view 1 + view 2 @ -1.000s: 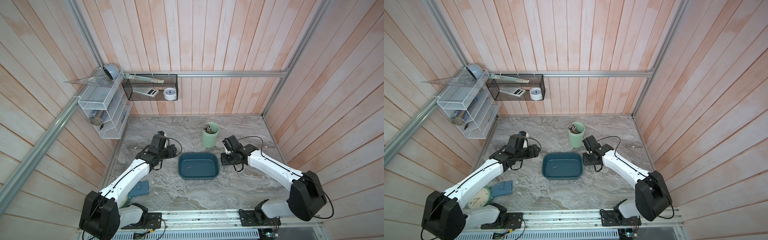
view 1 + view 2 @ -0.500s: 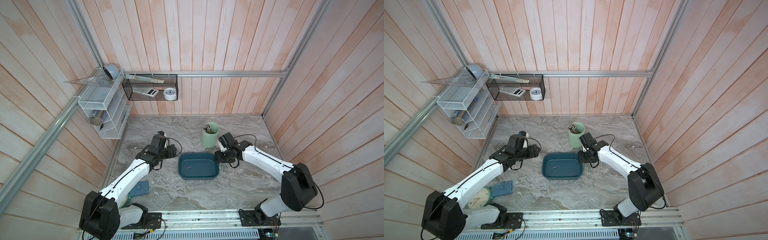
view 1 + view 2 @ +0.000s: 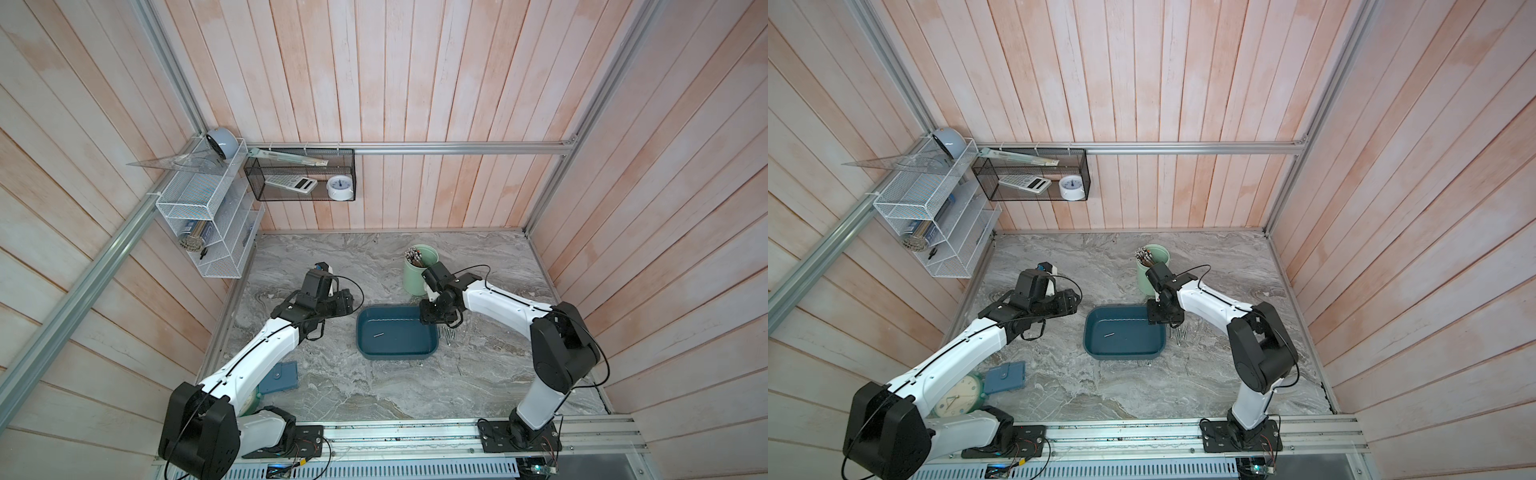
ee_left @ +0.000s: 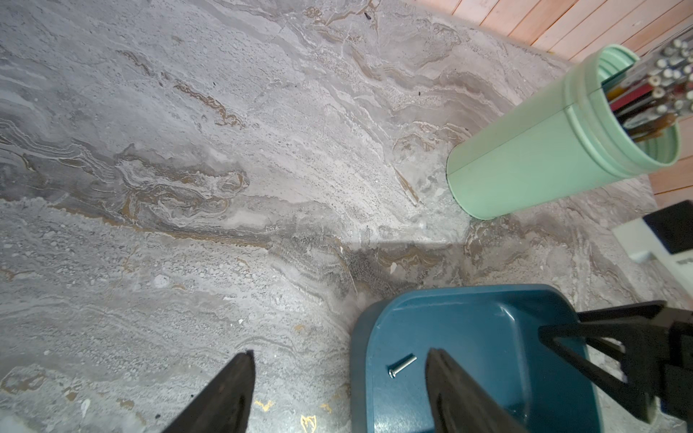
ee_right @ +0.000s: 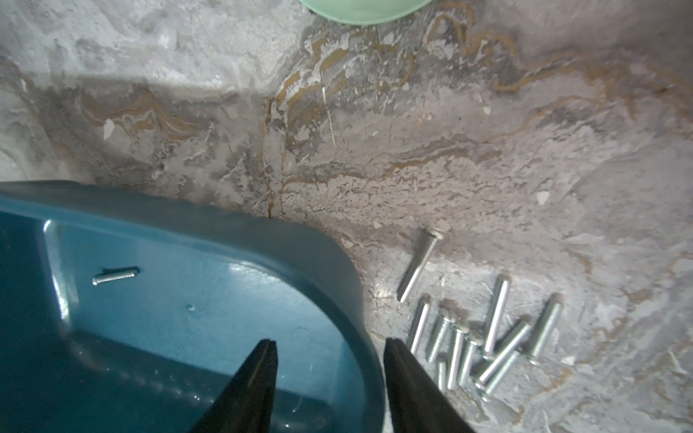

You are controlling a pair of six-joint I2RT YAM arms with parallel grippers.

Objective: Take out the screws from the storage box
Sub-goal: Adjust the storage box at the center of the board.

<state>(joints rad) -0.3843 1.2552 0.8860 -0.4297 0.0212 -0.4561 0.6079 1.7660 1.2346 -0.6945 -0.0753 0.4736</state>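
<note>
- Both top views: the glossy teal plastic storage box (image 3: 362, 332) (image 3: 1090, 336), round-cornered, sits on a veined grey marble tabletop (image 3: 332, 257) (image 3: 1059, 257). A lone screw (image 3: 378, 334) (image 3: 1109, 334) lies on its floor toward 9 o'clock. Silvery screws (image 3: 448, 334) (image 3: 1181, 332) are heaped on the marble at its 3 o'clock.
- Left wrist: the left gripper (image 4: 339, 354) has tapered black fingers spread wide, holding nothing. One is over the marble, one over the box.
- Right wrist: the right gripper (image 5: 330, 342) is partly spread, straddling the flared rim unpinched. The threaded screws (image 5: 480, 345) lie just beside.
</note>
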